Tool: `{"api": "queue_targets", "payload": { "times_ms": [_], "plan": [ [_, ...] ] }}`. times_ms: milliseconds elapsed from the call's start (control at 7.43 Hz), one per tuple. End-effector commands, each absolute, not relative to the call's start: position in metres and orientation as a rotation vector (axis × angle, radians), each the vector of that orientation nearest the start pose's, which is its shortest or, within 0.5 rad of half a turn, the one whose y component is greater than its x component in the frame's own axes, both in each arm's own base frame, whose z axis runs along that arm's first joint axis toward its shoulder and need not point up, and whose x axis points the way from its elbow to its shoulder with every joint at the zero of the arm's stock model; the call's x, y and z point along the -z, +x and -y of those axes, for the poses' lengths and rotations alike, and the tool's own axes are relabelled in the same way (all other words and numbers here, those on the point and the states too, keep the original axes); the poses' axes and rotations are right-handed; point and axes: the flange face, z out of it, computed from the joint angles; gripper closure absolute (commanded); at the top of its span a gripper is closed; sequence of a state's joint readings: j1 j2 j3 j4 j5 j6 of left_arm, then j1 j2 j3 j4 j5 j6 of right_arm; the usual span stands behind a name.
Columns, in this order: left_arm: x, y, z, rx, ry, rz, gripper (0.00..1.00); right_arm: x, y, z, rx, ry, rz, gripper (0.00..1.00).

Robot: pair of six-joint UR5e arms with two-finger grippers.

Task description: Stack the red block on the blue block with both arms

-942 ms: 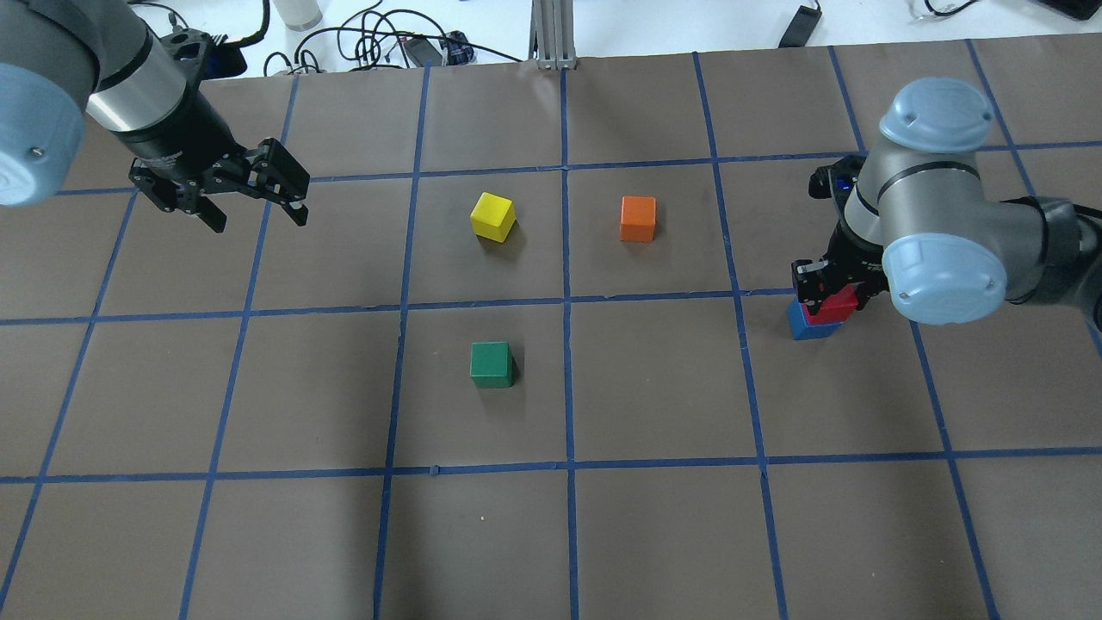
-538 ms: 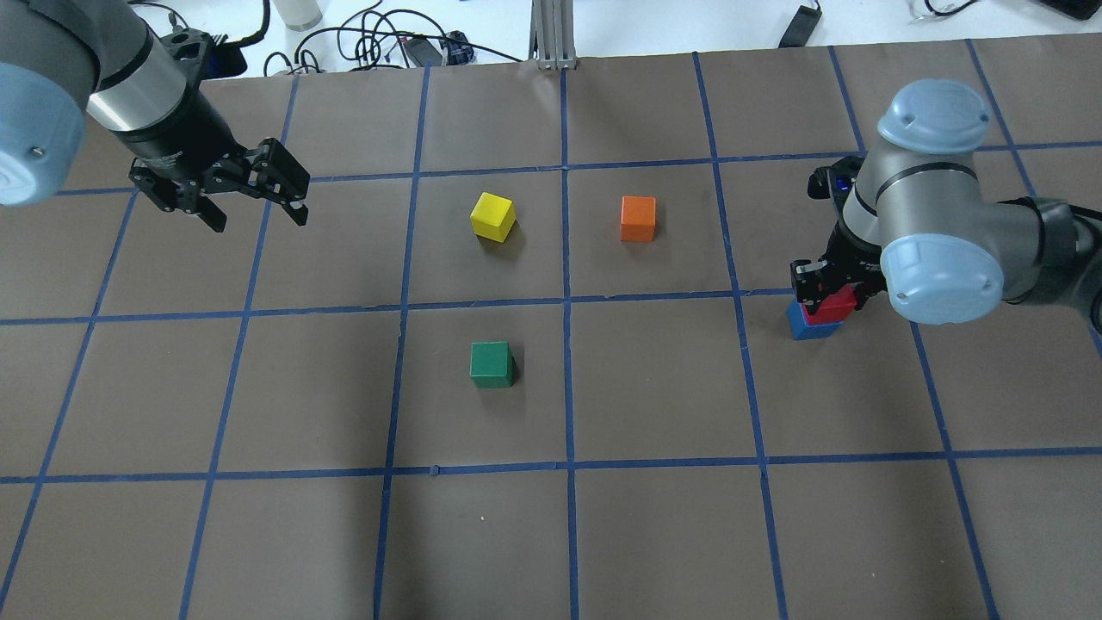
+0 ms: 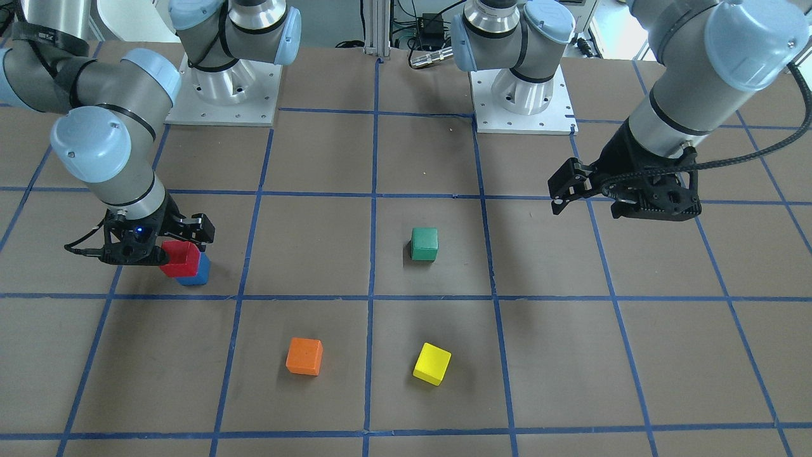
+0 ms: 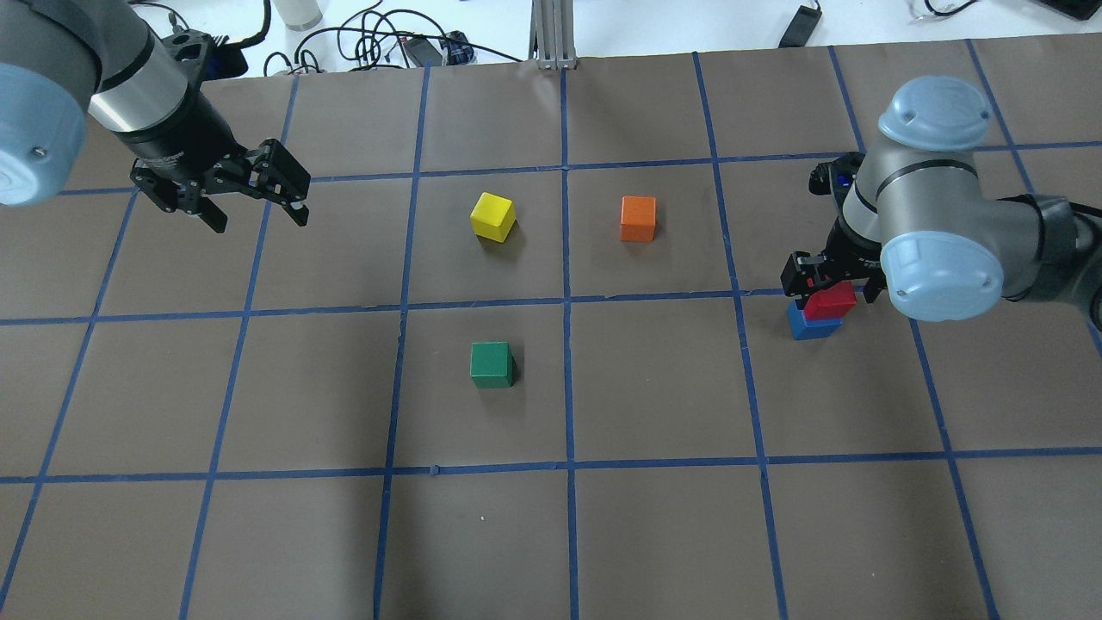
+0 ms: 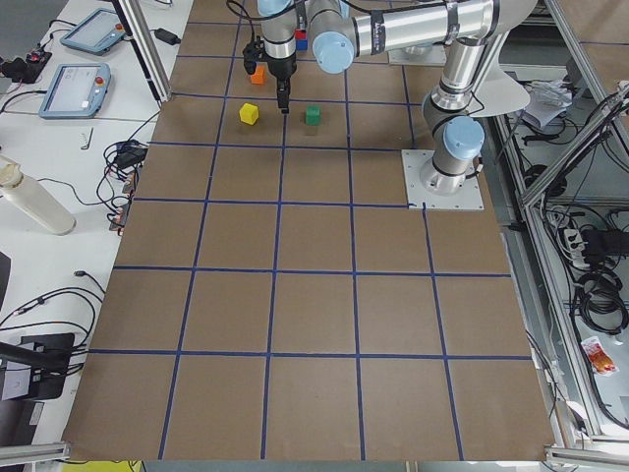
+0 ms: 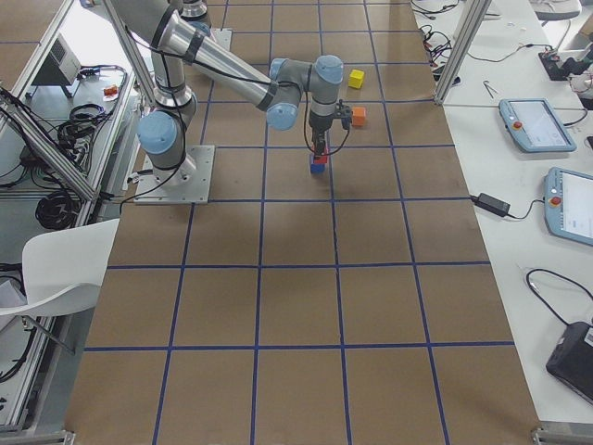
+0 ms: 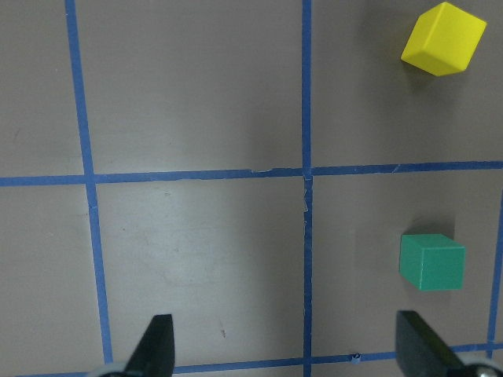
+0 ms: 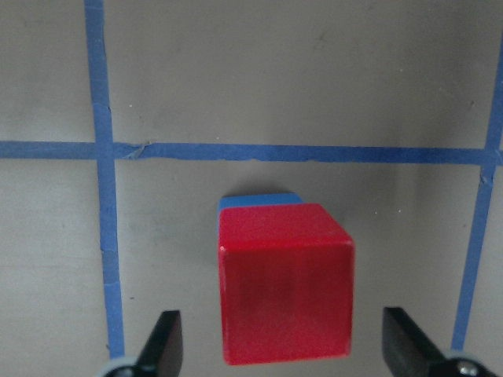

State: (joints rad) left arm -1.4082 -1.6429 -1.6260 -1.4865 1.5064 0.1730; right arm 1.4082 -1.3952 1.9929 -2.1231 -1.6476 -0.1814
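The red block (image 4: 829,303) sits on top of the blue block (image 4: 809,329) at the table's right side, slightly offset. In the right wrist view the red block (image 8: 284,283) covers most of the blue block (image 8: 259,202). My right gripper (image 4: 828,284) is open just above them, and its fingers (image 8: 165,342) stand clear of the red block's sides. From the front the stack shows as the red block (image 3: 181,259) over the blue block (image 3: 193,276). My left gripper (image 4: 256,221) is open and empty, held above the table's far left.
A yellow cube (image 4: 492,215) and an orange cube (image 4: 638,218) lie mid-table on the far side. A green cube (image 4: 492,364) lies nearer the robot. The left wrist view shows the green cube (image 7: 431,261) and the yellow cube (image 7: 444,38). Cables lie beyond the table's far edge.
My right gripper's fingers have spread apart and let go of the red block, which now rests on the blue block. The left arm has not moved.
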Motion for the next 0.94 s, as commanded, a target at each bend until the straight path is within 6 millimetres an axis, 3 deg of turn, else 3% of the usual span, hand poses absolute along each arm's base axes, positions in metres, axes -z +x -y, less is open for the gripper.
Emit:
{"api": "queue_targets", "payload": {
  "times_ms": [0,269,404,673,808],
  "plan": [
    [-0.433,-0.055,0.531,-0.051,0.015,-3.212,0.0,-0.283,0.041,0.516,-0.018,-0.02,-3.231,0.0],
    [-0.429,-0.057,0.534,-0.061,-0.005,-3.214,0.0,-0.362,0.044,0.531,-0.005,-0.029,-3.227,0.0],
    [-0.432,-0.062,0.535,-0.051,-0.029,-3.215,0.0,-0.405,0.06,0.53,0.016,-0.006,-3.219,0.0],
    [-0.446,-0.09,0.529,0.002,0.002,-3.206,0.0,-0.462,0.147,0.515,0.04,-0.016,-3.228,0.0],
    [-0.456,-0.108,0.53,0.058,0.04,-3.2,0.0,-0.474,0.158,0.51,0.022,-0.019,-3.221,0.0]
  ]
}}
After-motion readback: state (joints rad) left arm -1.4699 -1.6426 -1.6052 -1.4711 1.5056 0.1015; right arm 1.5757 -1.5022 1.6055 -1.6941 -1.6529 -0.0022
